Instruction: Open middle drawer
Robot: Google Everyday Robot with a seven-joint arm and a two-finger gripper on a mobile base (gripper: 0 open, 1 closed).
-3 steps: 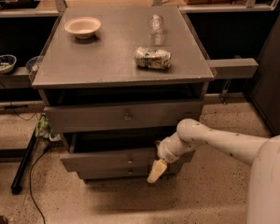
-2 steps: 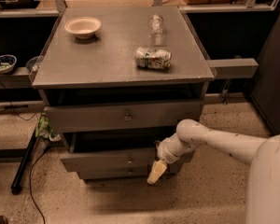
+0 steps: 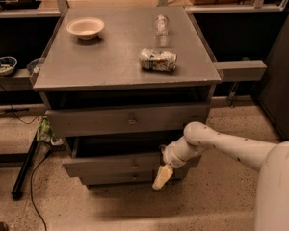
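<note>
The robot's pale body fills the lower right corner of the frame, and its arm [image 3: 221, 146] reaches left and slightly up toward the cabinet [image 3: 202, 76]. The gripper [image 3: 163, 176] hangs at lower centre, its yellowish tip pointing down and left, against the right part of the drawer fronts; how wide it stands cannot be told.

The lowest drawer [image 3: 120, 178] shows as a thin strip just left of the gripper. Above it, the middle drawer [image 3: 106, 165] sits at centre-left, pulled out a little, with a dark gap over its front and a small knob [image 3: 134, 165] in the middle. The top drawer [image 3: 130, 120] also stands slightly forward, with shadow between it and the cabinet's top.

On the top, a crushed can [image 3: 157, 60] lies on its side right of centre. Farther back, a clear bottle [image 3: 161, 25] lies near the rear edge, and a pale bowl [image 3: 85, 28] sits at the upper left. A black pole [image 3: 24, 170] slants across the speckled floor at lower left.
</note>
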